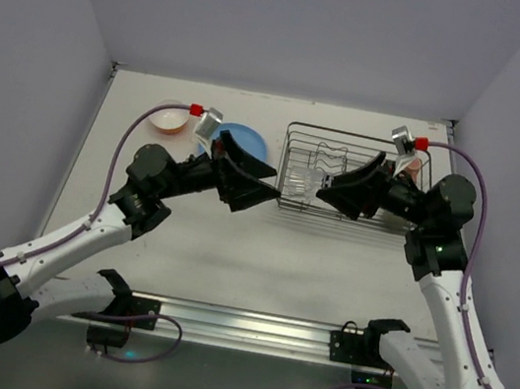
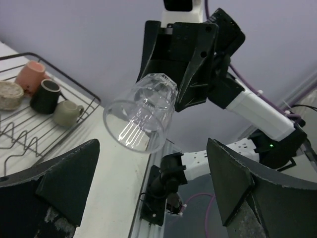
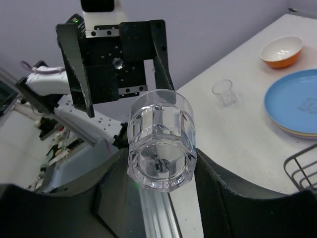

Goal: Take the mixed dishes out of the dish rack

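The right end effector [image 3: 159, 152] pinches the glass [image 2: 141, 116], just ahead of the spread left end effector [image 2: 152, 143]; close left squarely on it before releasing right.

White table [image 1: 260, 254], pale walls [image 1: 299, 21], metal rail [image 1: 248, 327]

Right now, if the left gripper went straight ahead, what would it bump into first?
Probably the glass held by the right gripper: it hangs straight ahead of the open left gripper, though the gap is hard to judge.
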